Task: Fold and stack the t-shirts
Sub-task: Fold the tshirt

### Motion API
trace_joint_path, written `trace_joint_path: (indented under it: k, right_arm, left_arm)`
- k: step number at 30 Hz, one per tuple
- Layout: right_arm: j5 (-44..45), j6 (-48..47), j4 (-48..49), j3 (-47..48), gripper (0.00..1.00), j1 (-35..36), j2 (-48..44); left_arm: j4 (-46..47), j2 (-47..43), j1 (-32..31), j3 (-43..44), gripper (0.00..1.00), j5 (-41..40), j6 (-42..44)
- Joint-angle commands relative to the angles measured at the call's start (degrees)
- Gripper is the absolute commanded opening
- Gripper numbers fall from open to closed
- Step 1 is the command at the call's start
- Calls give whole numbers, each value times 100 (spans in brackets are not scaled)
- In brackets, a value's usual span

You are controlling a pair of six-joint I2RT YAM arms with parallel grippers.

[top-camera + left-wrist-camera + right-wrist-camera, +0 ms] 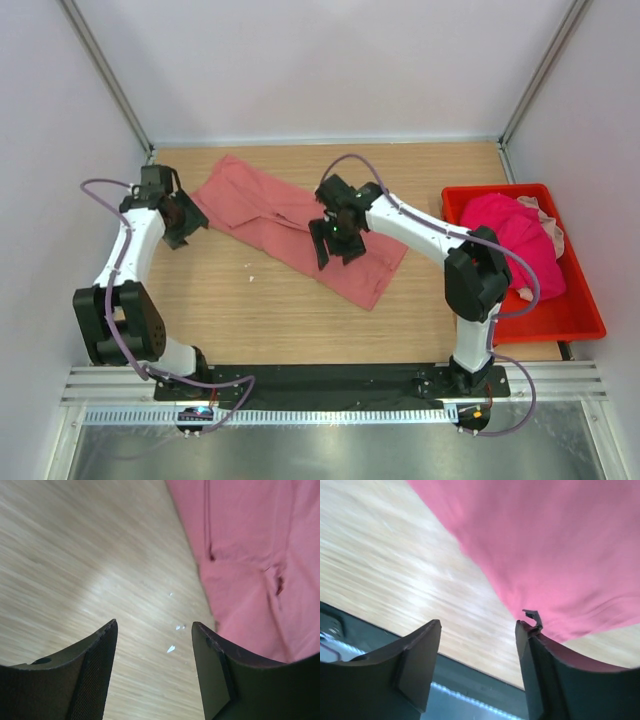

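Note:
A large salmon-pink t-shirt lies rumpled across the middle of the wooden table; it also shows in the left wrist view and the right wrist view. My left gripper is open and empty, just left of the shirt's left end, over bare wood. My right gripper is open and empty, above the shirt's middle. A bright magenta t-shirt is heaped in the red bin, with a pale pink one behind it.
The red plastic bin stands at the table's right edge. Small white specks lie on the wood near the left gripper. The black base rail runs along the near edge. Walls close in the back and both sides.

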Motion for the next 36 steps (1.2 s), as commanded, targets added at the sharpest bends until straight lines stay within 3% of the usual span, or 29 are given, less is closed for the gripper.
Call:
trace_joint_path:
  k: [1, 2, 5, 11, 18, 23, 29, 36]
  right_arm:
    - [620, -554, -290, 1087, 70, -316, -277]
    - [1162, -616, -378, 1255, 70, -387, -41]
    - [1544, -757, -642, 1740, 71, -817, 407]
    - [1537, -722, -335, 1697, 71, -1783, 831]
    - [1572, -625, 244, 425, 68, -2163, 884]
    - [1862, -643, 333, -420, 64, -2163, 604]
    - [1477, -388, 325, -1502, 62, -2031, -142]
    - [913, 42, -36, -1750, 63, -1319, -934]
  left_arm:
    - [17, -37, -309, -549, 62, 469, -49]
    - [78, -20, -433, -585, 62, 505, -145]
    - [166, 138, -1101, -515, 62, 523, -434]
    - [316, 937, -1751, 125, 62, 593, -893]
    - [184, 2255, -1902, 443, 61, 523, -1165]
    - [-166, 2915, -1919, 663, 60, -38, -885]
    - [-387, 2864, -1919, 435, 60, -461, -489]
    - [-388, 1548, -1919, -128, 62, -269, 73]
